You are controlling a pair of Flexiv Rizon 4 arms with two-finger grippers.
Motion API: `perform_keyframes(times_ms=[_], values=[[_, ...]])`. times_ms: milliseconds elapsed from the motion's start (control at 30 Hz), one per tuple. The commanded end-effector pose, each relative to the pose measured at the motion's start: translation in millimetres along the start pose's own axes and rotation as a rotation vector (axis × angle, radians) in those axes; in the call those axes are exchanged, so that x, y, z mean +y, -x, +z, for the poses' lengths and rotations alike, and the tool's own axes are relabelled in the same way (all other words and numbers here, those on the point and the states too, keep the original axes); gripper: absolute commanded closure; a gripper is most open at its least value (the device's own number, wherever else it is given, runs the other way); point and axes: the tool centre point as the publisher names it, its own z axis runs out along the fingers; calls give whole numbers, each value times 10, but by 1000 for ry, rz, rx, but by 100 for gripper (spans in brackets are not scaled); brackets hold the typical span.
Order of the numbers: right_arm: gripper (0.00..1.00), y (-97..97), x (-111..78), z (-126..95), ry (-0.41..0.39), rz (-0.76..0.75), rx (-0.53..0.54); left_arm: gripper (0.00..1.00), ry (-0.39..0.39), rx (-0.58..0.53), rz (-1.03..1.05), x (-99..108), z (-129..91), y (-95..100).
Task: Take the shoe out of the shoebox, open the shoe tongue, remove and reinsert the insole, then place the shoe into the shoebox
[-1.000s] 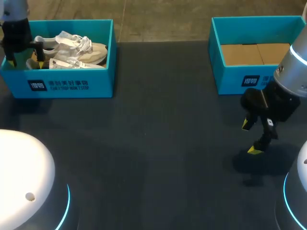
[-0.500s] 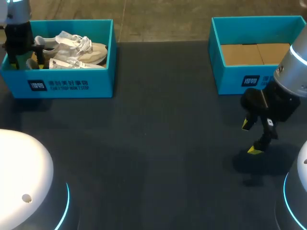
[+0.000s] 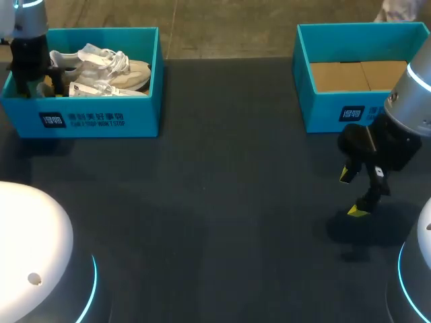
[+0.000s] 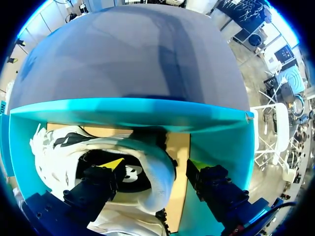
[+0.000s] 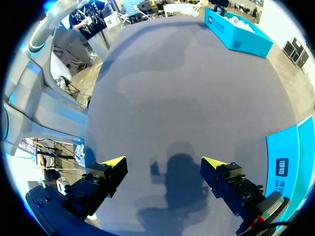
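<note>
Reaching in: left arm (image 3: 28, 47) comes in at the far left and stands over the left end of the left box (image 3: 101, 120).
Left claw (image 4: 155, 164): open, down inside the box with its fingers spread wide. One yellow tip is in the shoe's mouth, above the dark insole (image 4: 130, 174). The other is outside the heel, over the box's brown floor. The heel rim lies between the two. From where I stand I can't quite make out whether either finger touches that rim.
Shoe (image 4: 59, 157): pale, white and beige, lying in the left box with its heel toward the left end and its toe pointing right. A second pale shoe seems to lie close beside it, laces loose across both.
Left box: teal, open at the top, at the far left of the table (image 3: 222, 202), with black print on its near wall.
Right claw (image 3: 350, 193): open, yellow tips well apart, with only the table's dark surface showing between them. It hangs above the table at the near right, just on the near side of the right box (image 3: 330, 111), and casts a shadow on the surface.
Right box: teal, open at the top, at the far right, well apart from the left box. A brown cardboard floor (image 3: 357, 75) shows inside.
Table: dark grey, matte.
</note>
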Motion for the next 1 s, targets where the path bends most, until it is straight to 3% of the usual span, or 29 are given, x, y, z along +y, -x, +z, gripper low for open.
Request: perform_keyframes(times_ms=[33, 733, 1000], values=[[0, 0, 1, 8, -2, 1, 0, 20, -2, 3, 0, 7, 28, 6], [0, 0, 1, 8, -2, 1, 0, 34, -27, 21, -4, 14, 177, -47], [0, 0, 1, 8, -2, 1, 0, 30, -40, 24, -3, 22, 237, -40]])
